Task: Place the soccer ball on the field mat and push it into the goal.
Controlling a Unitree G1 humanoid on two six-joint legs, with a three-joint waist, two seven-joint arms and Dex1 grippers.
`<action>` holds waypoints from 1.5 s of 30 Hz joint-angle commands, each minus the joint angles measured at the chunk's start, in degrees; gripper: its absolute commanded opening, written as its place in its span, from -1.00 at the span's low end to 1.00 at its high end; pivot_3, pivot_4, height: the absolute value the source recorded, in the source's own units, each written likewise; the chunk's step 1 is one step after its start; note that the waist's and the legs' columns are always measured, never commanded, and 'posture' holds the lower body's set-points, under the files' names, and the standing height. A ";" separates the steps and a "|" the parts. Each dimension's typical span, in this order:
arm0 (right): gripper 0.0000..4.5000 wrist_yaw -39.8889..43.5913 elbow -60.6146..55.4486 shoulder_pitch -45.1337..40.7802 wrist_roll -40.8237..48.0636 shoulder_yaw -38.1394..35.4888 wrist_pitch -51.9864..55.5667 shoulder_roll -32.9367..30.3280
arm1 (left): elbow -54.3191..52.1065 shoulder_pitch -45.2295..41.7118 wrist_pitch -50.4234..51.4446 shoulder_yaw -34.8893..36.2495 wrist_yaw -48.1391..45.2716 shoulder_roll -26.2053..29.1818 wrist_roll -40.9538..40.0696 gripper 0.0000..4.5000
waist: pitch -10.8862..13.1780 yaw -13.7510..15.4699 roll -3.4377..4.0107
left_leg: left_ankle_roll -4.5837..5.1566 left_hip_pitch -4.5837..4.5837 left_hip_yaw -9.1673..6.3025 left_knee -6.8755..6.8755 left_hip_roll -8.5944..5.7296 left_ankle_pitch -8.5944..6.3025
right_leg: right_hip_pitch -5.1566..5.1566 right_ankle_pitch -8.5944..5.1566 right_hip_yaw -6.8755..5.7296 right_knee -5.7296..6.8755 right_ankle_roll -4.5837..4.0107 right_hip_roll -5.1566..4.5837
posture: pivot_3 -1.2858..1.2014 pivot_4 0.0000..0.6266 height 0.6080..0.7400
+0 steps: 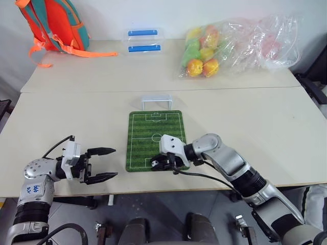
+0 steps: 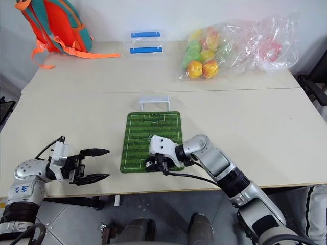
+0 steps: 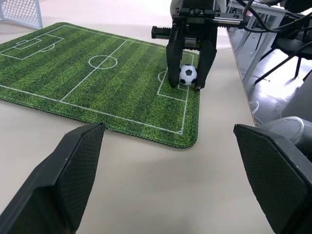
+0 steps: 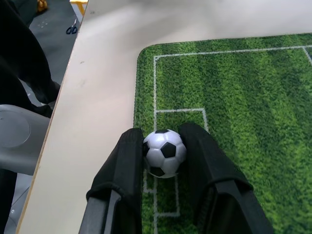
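Quick count of what's on the table (image 1: 76, 97): one mat (image 1: 148, 148) near the front edge, one ball (image 4: 164, 152) on it, and one goal (image 1: 157, 101) at the mat's far end. One clear box (image 1: 143, 41) at the back edge, one backpack (image 1: 53, 23) in the back left corner, one plastic bag (image 1: 240, 43) of fruit back right. I can't count the pieces inside.

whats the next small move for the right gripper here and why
Probably open the right gripper and let go. Its fingers clamp the soccer ball, which sits low over the near penalty area of the field mat, seemingly at the surface. The goal stands at the mat's far end, so the ball must be freed before any push. The left gripper hovers open beside the mat.
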 commanded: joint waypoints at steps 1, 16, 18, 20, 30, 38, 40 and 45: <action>-0.62 0.63 0.10 -0.87 -0.33 -1.46 -1.64 0.75 | -1.73 -0.09 0.01 0.69 0.00 -0.38 -1.29 1.00 | 0.00 0.00 0.00 | 0.00 0.00 0.00 0.00 0.00 0.00 | 0.00 0.00 0.00 0.00 0.00 0.00 | 0.03 -0.52 1.00; 0.10 1.94 3.12 -1.23 -0.85 -3.11 -4.35 1.64 | -1.07 -1.37 -0.18 0.57 0.87 -1.67 -0.78 1.00 | 0.00 0.00 0.00 | 0.00 0.00 0.02 0.00 0.00 0.00 | 0.00 0.00 0.01 0.00 0.00 0.00 | 0.03 -0.52 1.00; 0.10 2.12 2.72 -1.30 -0.62 -3.38 -4.14 1.83 | -0.80 -1.64 -0.22 0.55 0.87 -1.73 -0.75 1.00 | 0.00 -0.01 0.00 | 0.00 0.00 0.02 0.00 0.00 0.00 | 0.00 0.00 0.01 0.00 0.00 0.00 | 0.03 -0.52 1.00; 0.10 2.46 2.38 -1.36 -0.60 -3.56 -4.06 1.92 | -0.52 -1.97 -0.24 0.50 0.89 -1.81 -0.68 1.00 | 0.00 0.00 0.00 | 0.00 0.00 0.02 0.00 0.00 0.00 | 0.00 0.00 0.01 -0.01 -0.01 0.00 | 0.03 -0.52 1.00; 0.10 3.33 -8.69 -3.18 3.15 -6.24 2.10 0.95 | 0.73 -3.45 -0.46 0.31 0.77 -2.30 -0.43 1.00 | 0.00 0.05 0.00 | 0.00 0.00 0.03 0.00 0.01 0.00 | -0.04 0.00 0.02 0.01 -0.01 0.00 | 0.03 -0.52 1.00; -0.46 0.32 -23.03 2.62 4.93 -7.95 8.92 -3.45 | 2.22 -4.85 -0.88 -0.33 0.03 -2.73 -0.12 1.00 | 0.00 0.24 -0.01 | -0.01 -0.02 0.05 0.00 0.00 -0.01 | -0.04 0.01 0.01 -0.01 -0.01 0.00 | 0.03 -0.52 1.00; -0.79 0.63 -27.85 6.56 5.26 -7.22 10.29 -6.73 | 2.43 -5.01 -0.93 -0.51 -0.11 -2.79 -0.15 1.00 | 0.00 0.43 -0.02 | -0.01 -0.02 0.05 -0.01 0.00 -0.01 | -0.04 0.01 0.01 -0.01 -0.01 0.00 | 0.03 -0.52 1.00; -0.98 -0.53 -30.94 12.21 5.39 -6.53 11.31 -10.04 | 2.69 -5.22 -0.79 -0.72 -0.52 -2.78 -0.18 1.00 | 0.00 -0.01 -0.03 | -0.01 0.00 0.10 0.01 0.01 -0.04 | -0.04 0.01 0.03 -0.01 -0.01 0.00 | 0.03 -0.52 1.00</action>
